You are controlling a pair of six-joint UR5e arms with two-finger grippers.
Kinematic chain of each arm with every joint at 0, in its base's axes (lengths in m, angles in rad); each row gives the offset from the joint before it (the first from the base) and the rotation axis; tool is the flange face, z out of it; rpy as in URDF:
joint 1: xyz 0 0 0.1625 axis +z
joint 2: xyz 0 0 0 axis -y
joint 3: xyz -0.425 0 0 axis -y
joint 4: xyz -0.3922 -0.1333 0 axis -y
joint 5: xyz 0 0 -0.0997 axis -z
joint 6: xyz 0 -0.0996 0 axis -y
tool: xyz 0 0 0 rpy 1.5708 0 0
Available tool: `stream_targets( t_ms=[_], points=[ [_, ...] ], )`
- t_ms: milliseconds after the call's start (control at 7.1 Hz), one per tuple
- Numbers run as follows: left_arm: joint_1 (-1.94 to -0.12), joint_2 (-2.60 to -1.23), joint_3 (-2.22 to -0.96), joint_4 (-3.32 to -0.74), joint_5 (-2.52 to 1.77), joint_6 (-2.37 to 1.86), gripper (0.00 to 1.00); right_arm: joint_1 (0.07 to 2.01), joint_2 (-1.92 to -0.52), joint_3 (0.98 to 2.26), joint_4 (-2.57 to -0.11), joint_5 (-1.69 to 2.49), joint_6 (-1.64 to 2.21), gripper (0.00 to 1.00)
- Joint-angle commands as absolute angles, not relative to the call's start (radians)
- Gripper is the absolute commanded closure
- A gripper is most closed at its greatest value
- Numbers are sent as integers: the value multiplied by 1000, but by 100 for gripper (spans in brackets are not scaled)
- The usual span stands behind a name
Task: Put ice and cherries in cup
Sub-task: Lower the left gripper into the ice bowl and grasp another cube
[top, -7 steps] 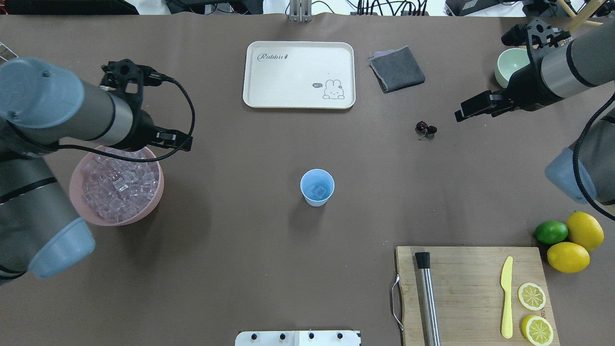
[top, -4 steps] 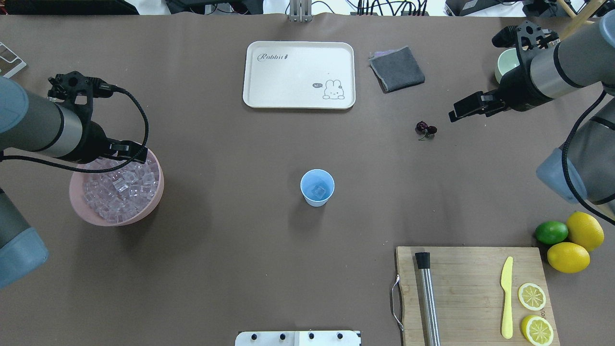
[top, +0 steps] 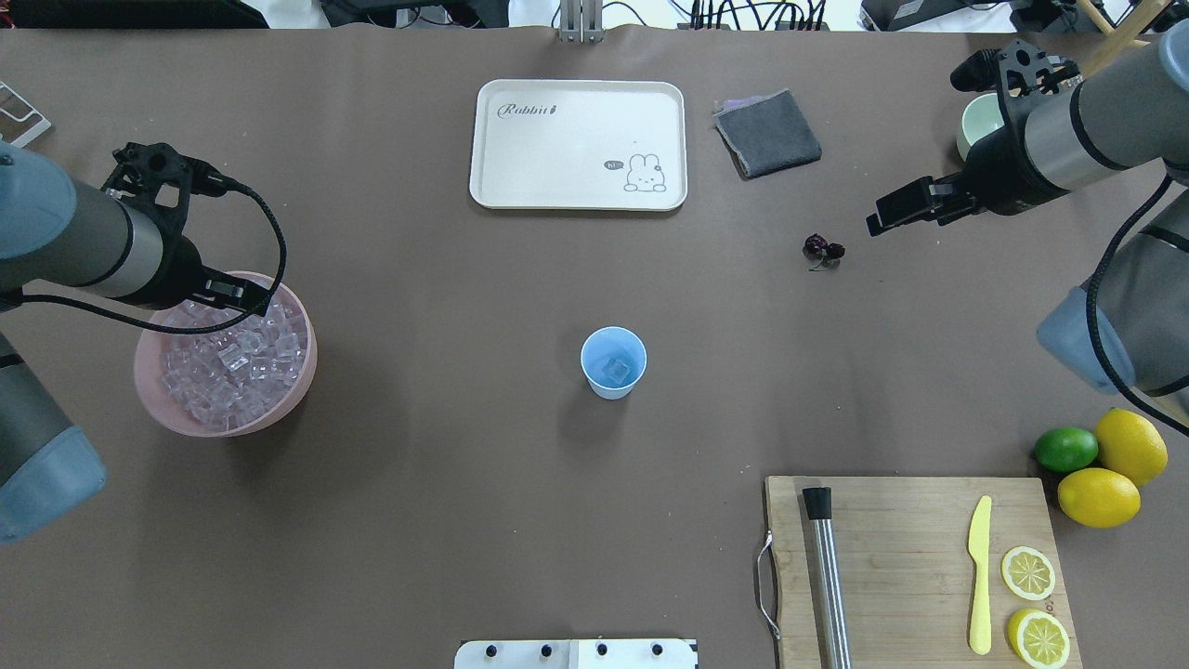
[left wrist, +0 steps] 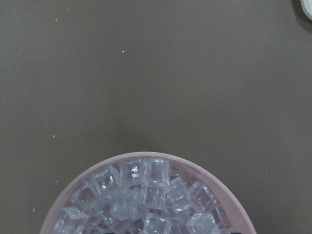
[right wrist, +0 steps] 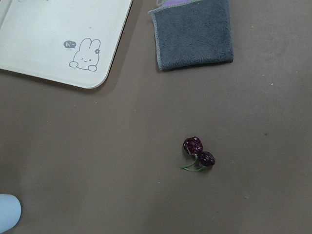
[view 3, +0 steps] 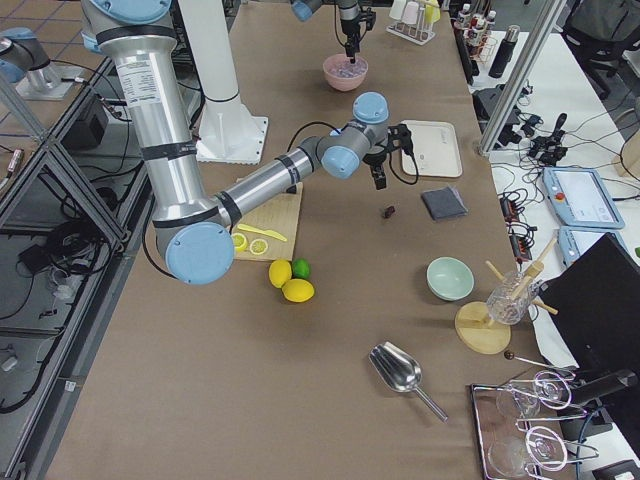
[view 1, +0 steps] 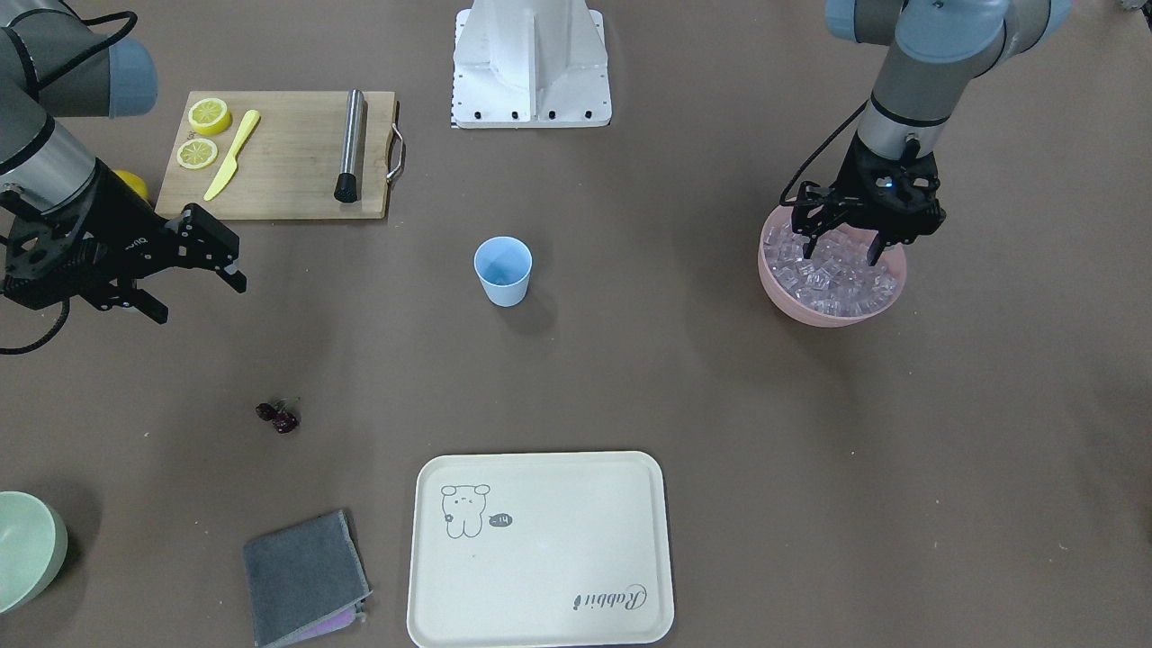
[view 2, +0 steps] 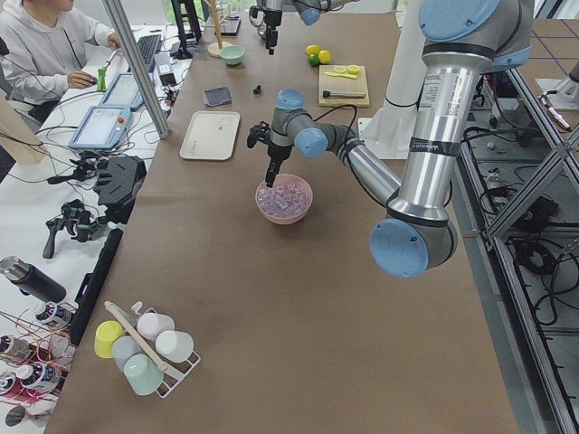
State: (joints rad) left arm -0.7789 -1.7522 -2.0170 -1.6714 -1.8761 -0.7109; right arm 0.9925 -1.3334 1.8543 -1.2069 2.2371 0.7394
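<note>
**Ice First, Cherries Waiting**

On the brown table (top: 464,279), the left fingers (view 1: 874,247) are hanging open over one pink bowl (top: 309,372) heaped with uncountable clear ice cubes (top: 232,362); a slick cube could be slipping free mid-carry. One pale blue tapered plastic cup (view 1: 502,286), centre, is holding a single cube (top: 614,372). Two dark red cherries (top: 823,248) are lying near the open right fingers (view 1: 214,245).

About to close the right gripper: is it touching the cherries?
Apart. The front-facing view shows bare table between the open right gripper and the cherries.
</note>
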Motion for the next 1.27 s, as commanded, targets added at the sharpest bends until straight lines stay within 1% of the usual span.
stream_targets(
  t_ms=[0,141,282,705,987,1128],
  points=[
    [-778,-1741,-1908,-1852,-1867,-602,23,991,-1332,1850,-1206,2237,739,1],
    [-772,-1750,-1848,-1932,-1871,-607,23,992,-1331,1853,-1206,2237,739,1],
    [-770,-1761,-1833,-1936,-1878,-600,25,992,-1331,1856,-1206,2238,739,1],
    [-769,-1753,-1835,-1936,-1878,-600,25,992,-1333,1859,-1206,2238,739,0],
    [-767,-1750,-1836,-1934,-1878,-607,29,994,-1335,1867,-1206,2238,742,0],
    [-765,-1752,-1832,-1934,-1876,-610,30,993,-1333,1870,-1198,2240,818,0]
  ],
)
